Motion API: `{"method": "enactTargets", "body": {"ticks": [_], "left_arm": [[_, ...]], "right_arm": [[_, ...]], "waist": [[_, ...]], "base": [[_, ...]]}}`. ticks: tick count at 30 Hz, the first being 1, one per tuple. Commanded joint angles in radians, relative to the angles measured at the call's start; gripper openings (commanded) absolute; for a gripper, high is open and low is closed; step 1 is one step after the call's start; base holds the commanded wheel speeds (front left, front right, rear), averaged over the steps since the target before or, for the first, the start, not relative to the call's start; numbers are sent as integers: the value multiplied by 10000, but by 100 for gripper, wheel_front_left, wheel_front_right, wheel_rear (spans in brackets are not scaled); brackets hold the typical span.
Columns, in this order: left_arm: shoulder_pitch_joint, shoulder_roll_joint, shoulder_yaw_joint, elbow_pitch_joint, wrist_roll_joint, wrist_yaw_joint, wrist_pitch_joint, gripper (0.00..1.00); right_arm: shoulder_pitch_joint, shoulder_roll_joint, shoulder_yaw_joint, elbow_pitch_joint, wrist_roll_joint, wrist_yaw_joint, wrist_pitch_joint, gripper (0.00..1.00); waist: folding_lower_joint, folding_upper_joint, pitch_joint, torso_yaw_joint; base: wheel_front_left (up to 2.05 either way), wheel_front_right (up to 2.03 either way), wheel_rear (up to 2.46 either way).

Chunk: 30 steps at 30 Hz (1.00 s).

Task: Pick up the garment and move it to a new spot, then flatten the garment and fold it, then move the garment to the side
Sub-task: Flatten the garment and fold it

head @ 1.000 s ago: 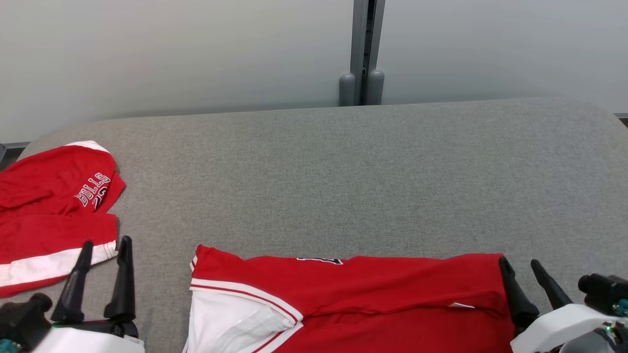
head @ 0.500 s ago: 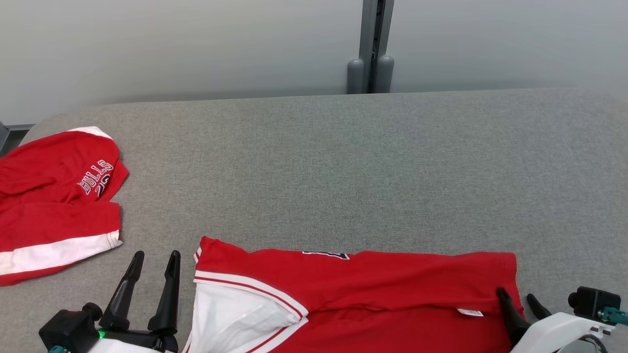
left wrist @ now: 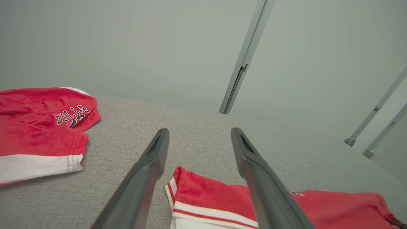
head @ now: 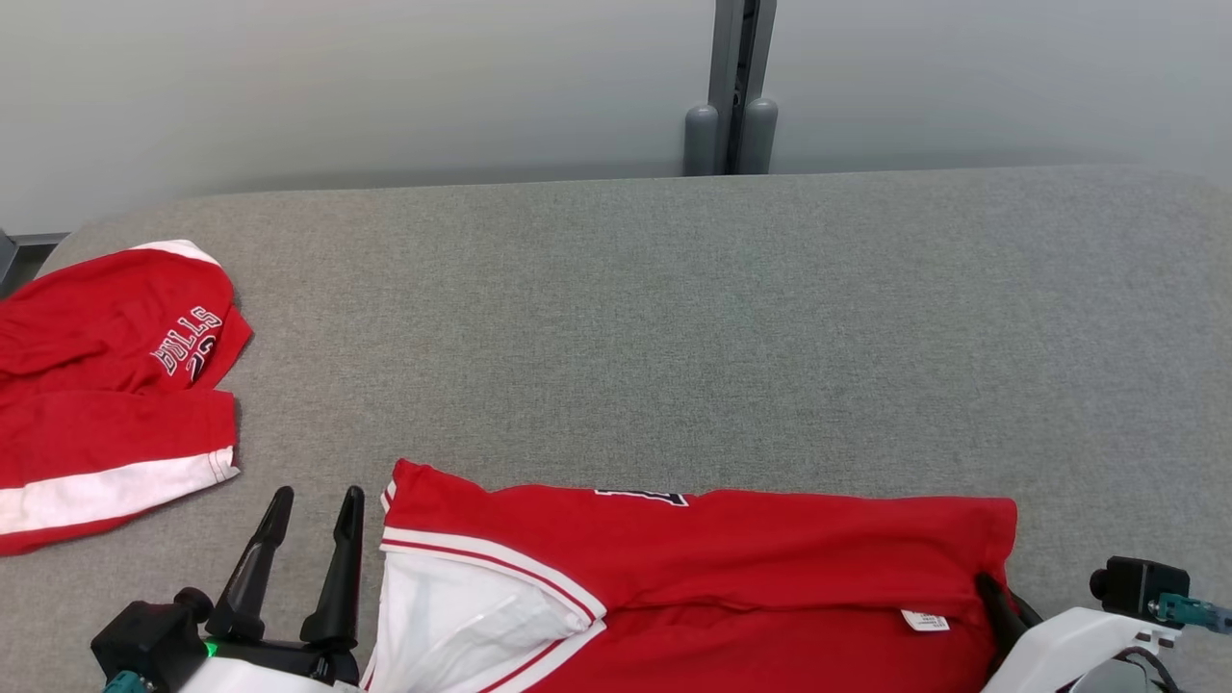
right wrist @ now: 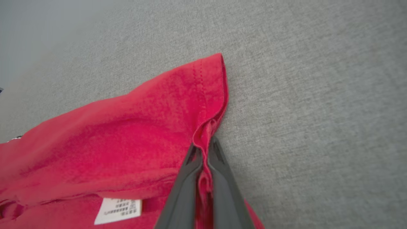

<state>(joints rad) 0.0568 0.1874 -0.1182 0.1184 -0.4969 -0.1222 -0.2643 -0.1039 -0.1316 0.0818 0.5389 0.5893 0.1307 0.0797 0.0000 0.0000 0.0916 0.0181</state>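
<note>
One red garment lay on the grey padded table at six o'clock in the head view, its near part cut off by the bottom of the frame. Its long axis ran from nine o'clock to three o'clock. The end with the white panel and red-and-white trim pointed to nine, the plain red hem to three, and a strip of black print sat on its twelve o'clock edge. A white label showed near the hem end.

At that three o'clock end the right gripper had its two fingers pressed together on a pinched fold of the hem. The left gripper stood just beside the nine o'clock end, fingers spread apart and pointing to twelve. Its wrist view put the trimmed corner between them, though it looked to be lying below rather than touching.

Well apart, at nine to ten o'clock, lay a second red garment with a white band and BULLS lettering.
</note>
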Motion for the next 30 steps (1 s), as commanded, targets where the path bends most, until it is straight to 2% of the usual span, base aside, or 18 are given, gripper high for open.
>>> {"method": "enactTargets", "body": {"ticks": [1,9,22,26,30], "left_arm": [[-184,23,84,2,52,-39,7,100],[-187,-236,421,47,261,-89,7,100],[-262,-284,404,34,364,-88,7,100],[-248,-244,361,72,351,-88,7,100],[-164,-239,328,118,381,-89,7,100]], "right_arm": [[-104,-60,60,47,54,2,-85,0],[-602,-317,-105,60,322,1,-631,0],[-1930,-741,-2235,1305,-1056,1,-1178,0],[-2095,-654,-2328,1183,-1275,1,-1215,0],[-2048,-443,-2279,533,-1512,2,-1219,0]], "waist": [[0,0,-9,-1],[0,0,-99,-33],[0,0,-78,-144],[0,0,-109,-123],[0,0,-218,-109]], "base": [[0,0,0],[0,0,0],[0,0,0],[0,0,0],[0,0,0]]}}
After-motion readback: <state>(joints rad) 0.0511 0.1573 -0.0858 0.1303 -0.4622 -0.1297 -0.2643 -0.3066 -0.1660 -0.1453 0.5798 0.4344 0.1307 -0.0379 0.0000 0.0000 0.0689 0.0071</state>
